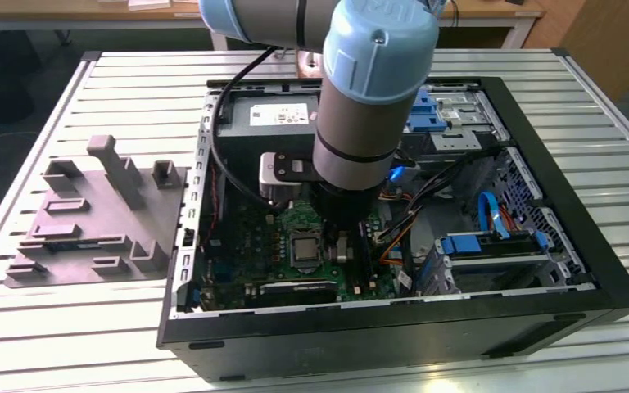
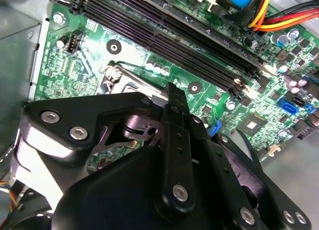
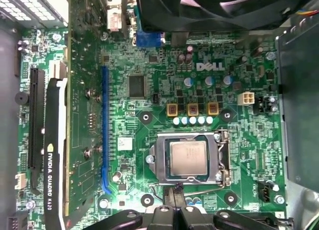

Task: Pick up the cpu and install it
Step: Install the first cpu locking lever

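A slatted white table carries an open computer case; the cpu sits in the socket frame at lower centre of the first wrist view; gripper just below it, fingers shut on nothing; the chip is judged light, rigid, fragile: hold by its edges.

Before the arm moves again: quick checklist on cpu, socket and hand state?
1. cpu seated in the socket frame of the motherboard: ok, it lies flat and square inside the frame in the first wrist view.
2. Socket frame closed over the cpu: cannot tell.
3. hand near the socket: ok, just beside the frame's edge.
4. Hand holding anything: no, its fingers are shut on nothing.
5. Grey fixture outside the PC case: ok, no chip seen on it.
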{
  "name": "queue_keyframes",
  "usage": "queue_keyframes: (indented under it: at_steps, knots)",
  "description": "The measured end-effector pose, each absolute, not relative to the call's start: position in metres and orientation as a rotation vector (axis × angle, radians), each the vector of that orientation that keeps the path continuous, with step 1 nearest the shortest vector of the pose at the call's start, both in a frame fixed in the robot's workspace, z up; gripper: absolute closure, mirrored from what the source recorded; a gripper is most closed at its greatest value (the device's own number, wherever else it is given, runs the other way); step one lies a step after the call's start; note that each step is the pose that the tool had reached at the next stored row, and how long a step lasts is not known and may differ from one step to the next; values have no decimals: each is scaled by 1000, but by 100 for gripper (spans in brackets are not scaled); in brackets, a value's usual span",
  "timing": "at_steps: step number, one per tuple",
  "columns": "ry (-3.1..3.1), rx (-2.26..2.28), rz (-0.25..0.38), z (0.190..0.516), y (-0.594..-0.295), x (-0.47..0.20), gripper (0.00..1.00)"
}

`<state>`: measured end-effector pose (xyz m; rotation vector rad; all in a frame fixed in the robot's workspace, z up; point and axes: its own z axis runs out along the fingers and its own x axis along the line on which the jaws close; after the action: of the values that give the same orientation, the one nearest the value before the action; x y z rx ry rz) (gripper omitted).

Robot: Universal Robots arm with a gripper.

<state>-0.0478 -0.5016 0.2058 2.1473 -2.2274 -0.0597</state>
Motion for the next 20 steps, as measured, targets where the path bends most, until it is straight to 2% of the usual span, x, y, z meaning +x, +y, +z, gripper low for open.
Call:
queue_keyframes:
  at_steps: [20]
  knots:
    - [-2214,2171,-49,193,-504,-48,89]
